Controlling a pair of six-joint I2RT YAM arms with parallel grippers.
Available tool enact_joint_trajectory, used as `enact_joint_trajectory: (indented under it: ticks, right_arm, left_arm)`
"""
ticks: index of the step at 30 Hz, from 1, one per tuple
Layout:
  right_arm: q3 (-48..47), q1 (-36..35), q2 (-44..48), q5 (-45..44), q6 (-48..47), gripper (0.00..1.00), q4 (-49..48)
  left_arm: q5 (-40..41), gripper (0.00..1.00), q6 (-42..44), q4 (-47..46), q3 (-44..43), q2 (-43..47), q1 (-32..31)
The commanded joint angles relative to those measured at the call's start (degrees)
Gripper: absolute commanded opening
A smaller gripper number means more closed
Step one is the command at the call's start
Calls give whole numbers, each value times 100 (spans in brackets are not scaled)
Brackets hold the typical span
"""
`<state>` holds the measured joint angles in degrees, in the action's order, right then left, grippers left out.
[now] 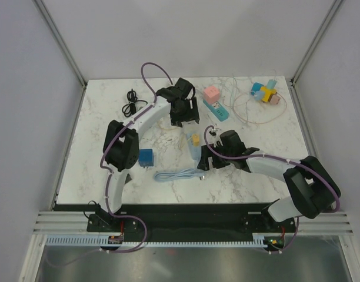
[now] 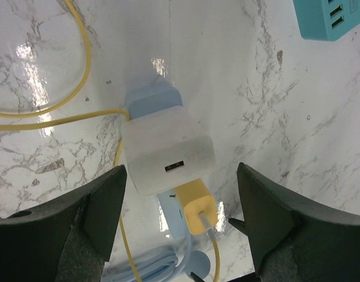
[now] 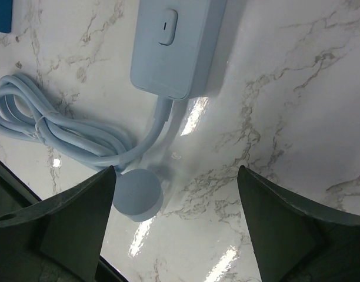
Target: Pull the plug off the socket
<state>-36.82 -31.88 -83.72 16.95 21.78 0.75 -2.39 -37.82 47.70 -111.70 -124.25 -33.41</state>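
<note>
Left wrist, left gripper (image 2: pixel 181 171) wide above white plug (image 2: pixel 168 154), right gripper (image 3: pixel 175 171) wide, yellow cable (image 2: pixel 50 120), teal charger (image 2: pixel 330 17) near.

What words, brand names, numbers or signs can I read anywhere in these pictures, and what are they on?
No word, brand or number can be read anywhere.
Switch on the pale blue power strip: only a short dash mark, no letters.
White adapter: a small dark rectangle on its face, too small to tell whether it is print.
Pink cube: faint spots, too small to read.
</note>
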Motion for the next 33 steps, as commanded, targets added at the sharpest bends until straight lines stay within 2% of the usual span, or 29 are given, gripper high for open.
enact_joint_trajectory:
  ticks: [1, 7, 12, 13, 14, 16, 17, 19, 21, 28, 33]
  right_arm:
    - [-159, 6, 101, 160, 19, 92, -234]
    - [-124, 102, 260, 72, 81, 92, -207]
    - [-71, 401, 155, 414, 361, 92, -374]
    - [-62, 515, 137, 597, 414, 92, -418]
    - [-62, 559, 120, 669, 510, 92, -462]
    - [-97, 691, 58, 748, 564, 91, -462]
    - [-115, 735, 58, 818, 608, 91, -462]
    - [-150, 849, 49, 862, 687, 91, -462]
    - [-211, 920, 23, 915, 801, 91, -471]
    - [-677, 1271, -355, 1214, 1503, 90, -602]
    - [-1222, 1482, -741, 1284, 1584, 85, -726]
  left_arm:
    - [151, 83, 152, 29, -344, -231, -25]
    - [143, 82, 240, 28, -282, -425, -17]
    - [11, 74, 494, 11, -291, -469, -17]
    - [-33, 69, 539, 2, -300, -452, -17]
    - [-138, 56, 583, 11, -300, -434, -17]
    - [-209, 40, 671, 2, -221, -320, -17]
    - [-305, 27, 723, -41, -186, -259, -17]
    - [-367, 12, 829, -112, 16, -40, -17]
    - [-402, 4, 925, -305, 313, 137, -17]
    - [-1227, 2, 1172, -1385, 1492, 1077, 1]
    - [-1737, 2, 1269, -1949, 2055, 1473, 89]
